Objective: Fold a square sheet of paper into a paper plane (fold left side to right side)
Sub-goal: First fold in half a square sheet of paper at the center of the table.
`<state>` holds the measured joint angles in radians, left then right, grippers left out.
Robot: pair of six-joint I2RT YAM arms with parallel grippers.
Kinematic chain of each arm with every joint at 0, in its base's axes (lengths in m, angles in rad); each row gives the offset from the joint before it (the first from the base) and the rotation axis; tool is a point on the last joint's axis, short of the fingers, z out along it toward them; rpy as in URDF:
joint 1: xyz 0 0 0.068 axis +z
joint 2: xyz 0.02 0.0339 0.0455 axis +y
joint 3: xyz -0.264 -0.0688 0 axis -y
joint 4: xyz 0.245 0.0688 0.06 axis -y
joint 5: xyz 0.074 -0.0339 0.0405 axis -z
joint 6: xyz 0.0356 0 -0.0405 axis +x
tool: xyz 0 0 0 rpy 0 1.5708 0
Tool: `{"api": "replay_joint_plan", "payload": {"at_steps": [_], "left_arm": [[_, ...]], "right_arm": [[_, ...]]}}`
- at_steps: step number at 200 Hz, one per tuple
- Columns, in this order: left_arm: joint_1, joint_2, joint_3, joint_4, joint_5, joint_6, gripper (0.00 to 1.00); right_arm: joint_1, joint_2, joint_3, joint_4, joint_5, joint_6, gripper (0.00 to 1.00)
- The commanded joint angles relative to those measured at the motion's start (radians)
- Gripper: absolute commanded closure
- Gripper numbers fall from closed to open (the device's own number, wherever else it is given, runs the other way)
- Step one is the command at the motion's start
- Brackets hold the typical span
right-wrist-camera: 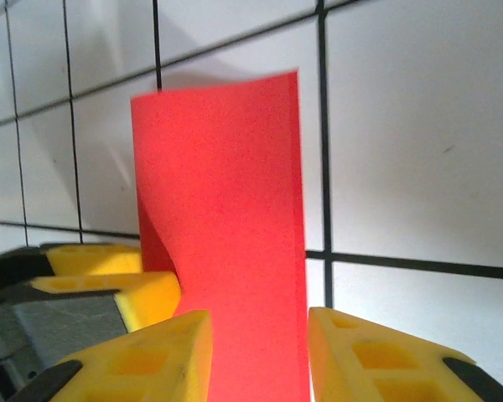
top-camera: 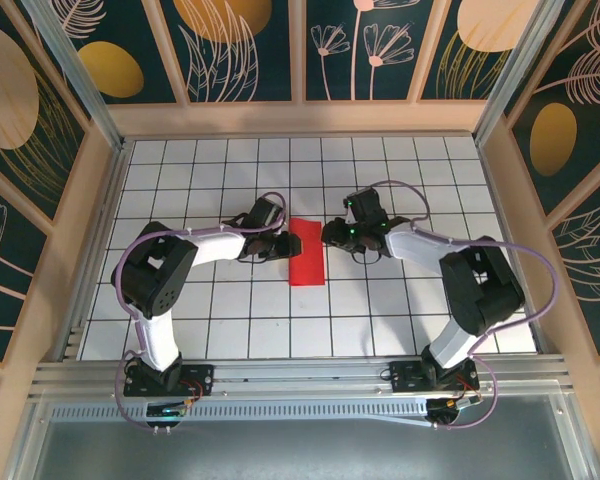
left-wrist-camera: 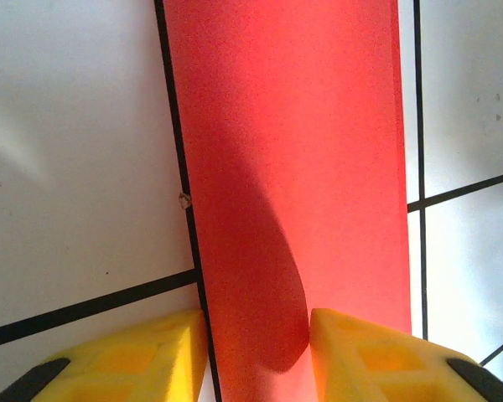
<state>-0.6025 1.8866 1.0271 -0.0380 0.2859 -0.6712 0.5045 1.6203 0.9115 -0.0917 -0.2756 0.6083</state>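
Paper sheet (top-camera: 306, 252), thin, bright red, folded into a narrow rectangle, lies mid-bench (top-camera: 230, 300), one layer lifting slightly; left pincer (top-camera: 284, 243) and right pincer (top-camera: 331, 235) stand spread at its long edges.

Red paper (top-camera: 306, 252), a narrow strip, lies mid table (top-camera: 230, 320). Left gripper (top-camera: 282, 246) is right at its left edge, right gripper (top-camera: 330, 235) at its right.

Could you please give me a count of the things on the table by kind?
Red sheet of paper, folded: 1
Robot hands with yellow fingers: 2 (left hand, right hand)
Total: 3
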Motion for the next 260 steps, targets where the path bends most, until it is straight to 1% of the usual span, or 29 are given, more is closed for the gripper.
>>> {"api": "replay_joint_plan", "payload": {"at_steps": [1, 31, 59, 155, 197, 260], "left_arm": [[-0.019, 0.069, 0.005, -0.043, -0.030, 0.025, 0.61], [-0.022, 0.083, 0.016, -0.054, -0.030, 0.025, 0.58], [-0.026, 0.092, 0.024, -0.062, -0.037, 0.023, 0.57], [-0.026, 0.093, -0.005, -0.040, -0.058, -0.049, 0.55], [-0.025, 0.090, -0.013, -0.042, -0.064, -0.047, 0.55], [-0.026, 0.093, 0.001, -0.071, -0.062, -0.007, 0.56]], "right_arm": [[-0.034, -0.071, -0.034, -0.042, 0.082, -0.010, 0.63], [-0.072, -0.129, -0.060, -0.062, 0.101, -0.020, 0.61], [-0.094, -0.156, -0.075, -0.076, 0.107, -0.029, 0.61], [-0.096, -0.163, -0.089, -0.072, 0.104, -0.027, 0.61], [-0.096, -0.157, -0.085, -0.074, 0.103, -0.029, 0.61], [-0.096, -0.151, -0.086, -0.068, 0.101, -0.028, 0.61]]}}
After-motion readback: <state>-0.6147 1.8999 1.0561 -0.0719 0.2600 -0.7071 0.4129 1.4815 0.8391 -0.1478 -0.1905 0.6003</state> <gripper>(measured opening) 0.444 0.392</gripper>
